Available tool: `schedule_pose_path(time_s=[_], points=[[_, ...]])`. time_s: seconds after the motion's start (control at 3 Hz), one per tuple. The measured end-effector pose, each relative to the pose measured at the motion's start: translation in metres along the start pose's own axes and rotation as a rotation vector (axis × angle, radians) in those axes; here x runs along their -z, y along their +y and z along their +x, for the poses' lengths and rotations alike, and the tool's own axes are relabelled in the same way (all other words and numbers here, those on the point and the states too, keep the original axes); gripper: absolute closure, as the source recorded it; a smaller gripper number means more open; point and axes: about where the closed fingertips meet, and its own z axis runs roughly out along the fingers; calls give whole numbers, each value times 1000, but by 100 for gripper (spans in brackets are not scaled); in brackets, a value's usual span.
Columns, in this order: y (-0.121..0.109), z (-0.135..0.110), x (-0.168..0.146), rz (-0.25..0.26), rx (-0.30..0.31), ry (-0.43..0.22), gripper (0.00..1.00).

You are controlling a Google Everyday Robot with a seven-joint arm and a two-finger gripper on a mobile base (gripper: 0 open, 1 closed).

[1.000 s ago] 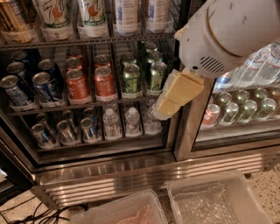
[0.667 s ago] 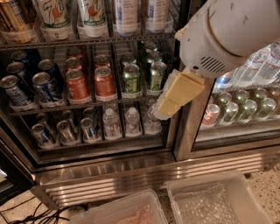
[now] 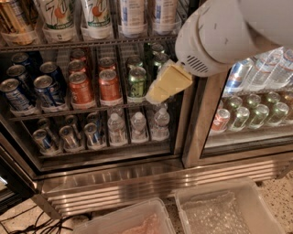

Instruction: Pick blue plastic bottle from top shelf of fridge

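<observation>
Two blue plastic bottles with pale blue-and-white labels (image 3: 132,16) stand side by side on the top shelf (image 3: 91,44) of the fridge (image 3: 137,183); only their lower parts show. Tall white cans with green-orange print (image 3: 57,13) stand to their left. My gripper (image 3: 155,96), cream-yellow on a thick white arm (image 3: 219,32), hangs in front of the middle rack. It is below the bottles and slightly right of them, level with the green cans (image 3: 136,82). It holds nothing that I can see.
Short soda cans in blue, orange and green fill the middle rack. Small clear water bottles (image 3: 137,125) and more cans fill the lower rack. A steel door post (image 3: 197,128) divides off a glass-fronted section at right. Two clear plastic bins (image 3: 224,210) and cables lie on the floor.
My gripper has moved up and to the left, closer to the top shelf. The bottles and cans have not moved.
</observation>
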Motion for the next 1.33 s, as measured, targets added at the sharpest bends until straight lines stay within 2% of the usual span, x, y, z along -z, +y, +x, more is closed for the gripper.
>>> schedule_pose_path(time_s=[0.33, 0.67, 1.0, 1.33], points=[[-17, -6, -9, 85, -118, -37, 0], [-19, -16, 0, 99, -167, -55, 0], [-19, -28, 7, 115, -184, -89, 0], [-29, -38, 8, 175, -234, -139, 0]])
